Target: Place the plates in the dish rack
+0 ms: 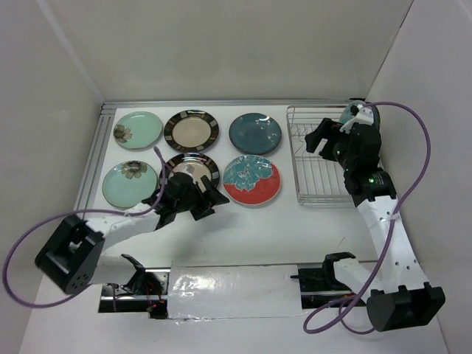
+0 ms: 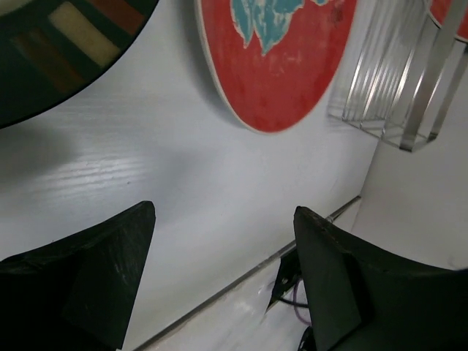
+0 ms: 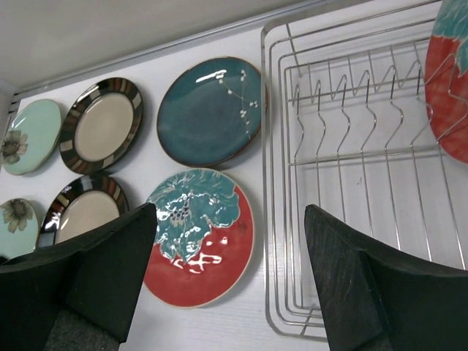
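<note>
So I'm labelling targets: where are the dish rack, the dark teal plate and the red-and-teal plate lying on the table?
dish rack (image 3: 351,197), right wrist view, bare wire floor.
dark teal plate (image 3: 212,111), right wrist view, centre of its face.
red-and-teal plate (image 3: 199,238), right wrist view, centre of its face.

Robot lab test cell. White panel walls (image 1: 221,44) box in a white table (image 1: 265,228); aluminium rail (image 1: 92,166) along its left edge, silver tape (image 1: 236,284) on the near edge, loose purple cables (image 1: 413,118).

Top: overhead, far; wrists: close, oblique (all share red-and-teal plate (image 3: 197,234))
</note>
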